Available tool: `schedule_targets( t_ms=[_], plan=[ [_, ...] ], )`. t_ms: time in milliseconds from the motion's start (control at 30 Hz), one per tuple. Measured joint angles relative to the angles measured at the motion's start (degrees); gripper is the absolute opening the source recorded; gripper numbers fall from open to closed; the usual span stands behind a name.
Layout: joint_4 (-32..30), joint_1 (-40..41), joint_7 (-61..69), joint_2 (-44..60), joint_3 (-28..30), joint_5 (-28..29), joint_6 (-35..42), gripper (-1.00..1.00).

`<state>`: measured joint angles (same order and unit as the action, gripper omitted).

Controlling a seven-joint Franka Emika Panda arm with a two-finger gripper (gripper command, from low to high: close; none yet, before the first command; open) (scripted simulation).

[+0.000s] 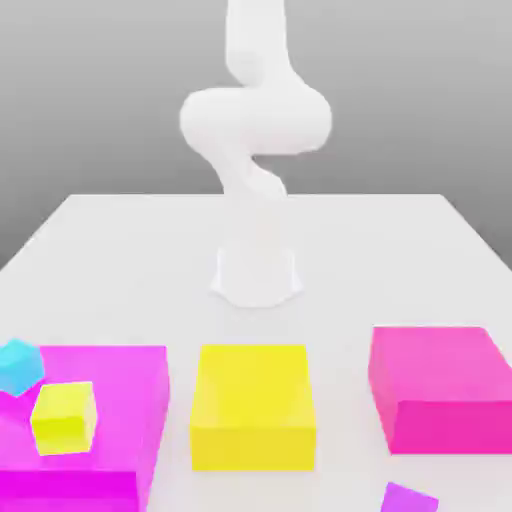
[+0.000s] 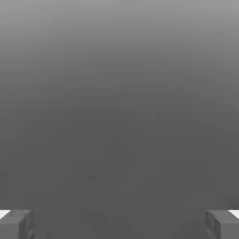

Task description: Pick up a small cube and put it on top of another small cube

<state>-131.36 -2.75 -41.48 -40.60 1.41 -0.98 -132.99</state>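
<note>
At the exterior view's bottom edge, right of centre, the small purple cube [image 1: 408,497] sits on the white bench [image 1: 120,250], below the big pink block [image 1: 440,385]. The fingers [image 2: 16,224] stand wide apart, holding nothing.

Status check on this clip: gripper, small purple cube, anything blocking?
Gripper open, holding nothing. Small purple cube on the white table, near edge, beside the big pink block. Nothing on top of it.
</note>
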Motion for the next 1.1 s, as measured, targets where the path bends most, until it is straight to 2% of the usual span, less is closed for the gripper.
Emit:
schedule_targets(
  t_ms=[300, 633, 800, 1000, 1100],
  plan=[
    [1.5, -8.4, 16.6, 19.1, 3.7, -4.5, -4.5, 0.0],
    [3.1, -13.8, 33.7, 39.8, 3.3, -8.0, -9.5, 0.0],
    [3.9, -15.0, 40.2, 49.9, 2.3, -6.8, -12.2, 0.0],
    [4.7, -16.6, 45.6, 61.6, 1.4, -2.0, -15.7, 0.0],
    [5.8, -16.7, 46.4, 67.8, 1.1, -1.6, -19.9, 0.0]
  ],
)
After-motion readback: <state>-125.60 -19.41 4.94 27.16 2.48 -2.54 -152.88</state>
